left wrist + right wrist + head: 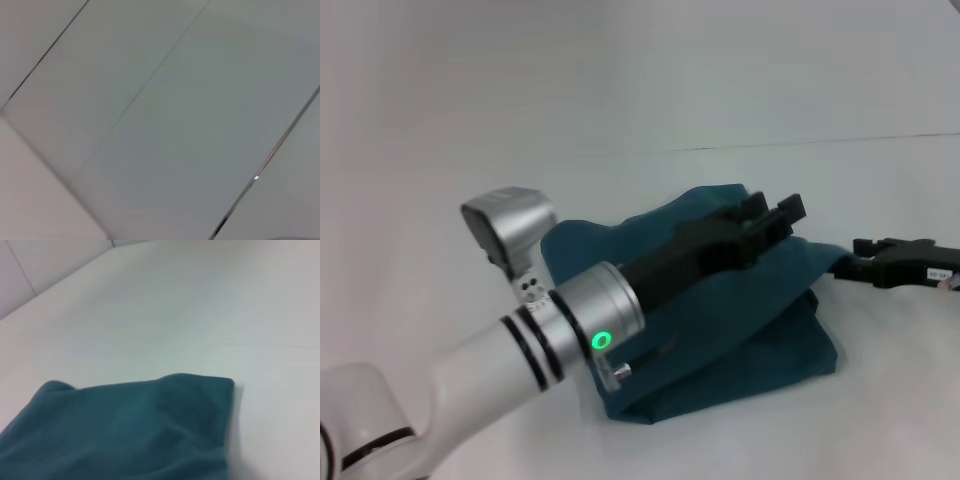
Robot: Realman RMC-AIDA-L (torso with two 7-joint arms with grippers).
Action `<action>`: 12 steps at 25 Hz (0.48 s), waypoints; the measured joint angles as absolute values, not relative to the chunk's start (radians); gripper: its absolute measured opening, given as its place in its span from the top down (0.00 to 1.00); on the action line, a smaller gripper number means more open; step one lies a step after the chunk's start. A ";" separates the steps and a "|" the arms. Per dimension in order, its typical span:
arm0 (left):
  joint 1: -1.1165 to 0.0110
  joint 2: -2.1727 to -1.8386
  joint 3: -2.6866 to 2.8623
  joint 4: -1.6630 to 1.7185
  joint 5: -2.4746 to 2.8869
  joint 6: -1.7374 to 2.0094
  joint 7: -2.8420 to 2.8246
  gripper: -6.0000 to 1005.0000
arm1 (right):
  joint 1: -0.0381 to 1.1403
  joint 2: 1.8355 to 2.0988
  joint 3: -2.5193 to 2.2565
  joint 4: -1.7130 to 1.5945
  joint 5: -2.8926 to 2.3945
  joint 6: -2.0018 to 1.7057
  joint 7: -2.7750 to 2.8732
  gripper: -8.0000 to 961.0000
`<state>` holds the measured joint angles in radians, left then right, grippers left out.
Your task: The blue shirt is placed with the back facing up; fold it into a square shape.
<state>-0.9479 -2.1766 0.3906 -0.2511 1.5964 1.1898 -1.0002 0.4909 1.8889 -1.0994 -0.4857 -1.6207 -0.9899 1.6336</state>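
In the head view the left gripper sits just right of centre, its black fingers slightly parted above the cloth with nothing clearly between them; whether they pinch any fabric cannot be told; behind them a black wrist, a silver collar with a green light and a white arm run down to the lower left corner. At the right edge the right gripper comes in low, its dark tips closed onto a corner of the blue shirt, drawing that corner out to a point.

The shirt lies at centre and lower centre on the white table, a soft, plain teal mound folded over itself in layers, with rounded creases and a thicker edge at its lower right. The right wrist view adds only a matte folded corner of the shirt in its lower left, on the smooth table; no fingers appear there. The left wrist view shows only pale panels crossed by thin dark seams.
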 joint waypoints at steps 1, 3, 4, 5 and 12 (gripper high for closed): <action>-0.935 -2.177 0.390 -0.235 1.604 1.217 -1.002 0.69 | 0.490 1.887 -1.092 -0.492 -1.628 -0.991 1.650 0.21; -0.913 -2.175 0.393 -0.193 1.621 1.256 -1.020 0.62 | 0.487 1.883 -1.064 -0.516 -1.666 -0.999 1.707 0.21; -0.900 -2.175 0.393 -0.169 1.633 1.273 -1.036 0.57 | 0.485 1.882 -1.044 -0.530 -1.686 -1.013 1.734 0.21; -0.883 -2.174 0.394 -0.135 1.645 1.297 -1.057 0.51 | 0.483 1.880 -1.018 -0.546 -1.709 -1.033 1.763 0.21; -0.782 -2.172 0.393 0.008 1.656 1.434 -1.107 0.22 | 0.463 1.876 -0.803 -0.630 -1.800 -1.203 1.908 0.21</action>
